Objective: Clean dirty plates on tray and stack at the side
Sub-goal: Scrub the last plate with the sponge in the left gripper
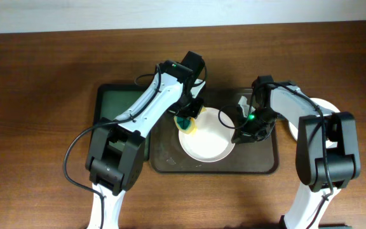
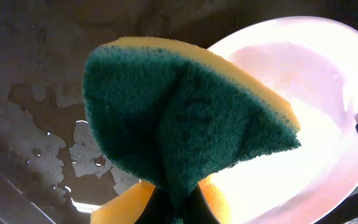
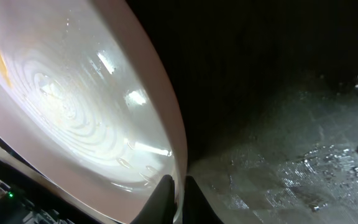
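A white plate (image 1: 207, 141) lies on the dark brown tray (image 1: 262, 166). My left gripper (image 1: 186, 119) is shut on a green and yellow sponge (image 1: 185, 124) at the plate's left rim. In the left wrist view the sponge (image 2: 179, 118) fills the middle, with the plate (image 2: 303, 93) behind it on the right. My right gripper (image 1: 239, 135) is shut on the plate's right rim. The right wrist view shows the fingers (image 3: 178, 198) pinching the rim of the plate (image 3: 73, 106), which has a yellow smear at upper left. Another white plate (image 1: 326, 105) lies right of the tray, mostly hidden by my right arm.
A dark green black-rimmed tray (image 1: 116, 102) lies left of the brown tray. The brown tray's floor is wet, with water patches in the left wrist view (image 2: 55, 143) and the right wrist view (image 3: 316, 168). Bare wooden table (image 1: 30, 95) surrounds both trays.
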Controlling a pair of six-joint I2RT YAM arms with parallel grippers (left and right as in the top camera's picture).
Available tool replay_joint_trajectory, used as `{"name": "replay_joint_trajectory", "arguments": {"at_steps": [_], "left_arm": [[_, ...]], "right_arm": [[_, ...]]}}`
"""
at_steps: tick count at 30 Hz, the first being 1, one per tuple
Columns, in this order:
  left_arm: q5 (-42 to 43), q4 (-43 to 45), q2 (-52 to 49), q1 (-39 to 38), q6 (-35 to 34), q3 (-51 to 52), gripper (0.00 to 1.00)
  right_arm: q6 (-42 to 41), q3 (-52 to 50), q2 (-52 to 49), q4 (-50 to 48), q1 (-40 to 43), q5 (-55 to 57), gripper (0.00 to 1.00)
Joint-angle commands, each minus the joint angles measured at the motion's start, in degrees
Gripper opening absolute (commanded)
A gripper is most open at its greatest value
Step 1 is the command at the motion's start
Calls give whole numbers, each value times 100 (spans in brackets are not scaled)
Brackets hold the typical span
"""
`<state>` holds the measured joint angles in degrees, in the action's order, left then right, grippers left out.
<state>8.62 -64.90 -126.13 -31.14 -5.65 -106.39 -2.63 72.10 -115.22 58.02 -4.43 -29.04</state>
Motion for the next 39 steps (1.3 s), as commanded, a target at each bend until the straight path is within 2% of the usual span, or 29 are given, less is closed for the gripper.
{"name": "replay_joint_trajectory", "arguments": {"at_steps": [1, 4, 12, 15, 19, 27, 33, 39], "left_arm": [[61, 2, -52, -39, -55, -33, 0], [63, 48, -52, -76, -118, 48, 0], [37, 662, -52, -330, -249, 682, 0], [-22, 728, -52, -328, -269, 841, 0], [-555, 739, -52, -328, -374, 973, 0], [-542, 850, -52, -448, -374, 1145, 0], [-527, 1462, -52, -839, -417, 1871, 0], [511, 1541, -50, -1001, -415, 1941, 0]], "right_arm": [[-87, -44, 125, -55, -4, -50, 8], [-109, -44, 125, -90, -4, -50, 4], [-144, -44, 125, -92, -7, -50, 4], [-151, -44, 125, -90, -4, -48, 4], [-179, -44, 125, -92, -4, -46, 4], [-236, -44, 125, -111, -4, -31, 4], [-260, -44, 125, -129, -4, -31, 4], [-380, -44, 125, -155, -4, -31, 4]]}}
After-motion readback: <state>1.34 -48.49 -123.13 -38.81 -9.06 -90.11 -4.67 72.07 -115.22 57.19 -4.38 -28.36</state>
